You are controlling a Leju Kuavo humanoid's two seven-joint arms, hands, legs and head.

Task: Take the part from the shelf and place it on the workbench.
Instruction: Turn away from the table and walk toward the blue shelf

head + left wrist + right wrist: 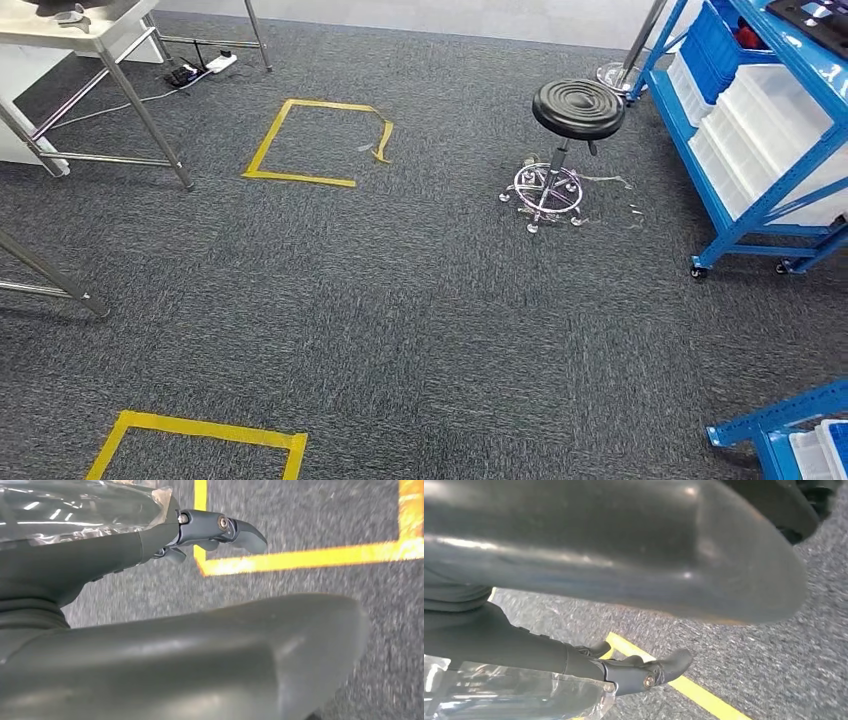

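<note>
Grey carpet (420,330) covers the floor, with a yellow tape square (200,440) marked nearest the robot. Both wrist views show clear plastic wrapping on my own arms: the left hand (150,645) and the right hand (599,545) each have dark fingers (235,530) stretched out over the carpet; both are open and hold nothing. Farther off stand a black stool (577,108), a blue shelf (740,130) with white bins, and a steel table (90,40).
</note>
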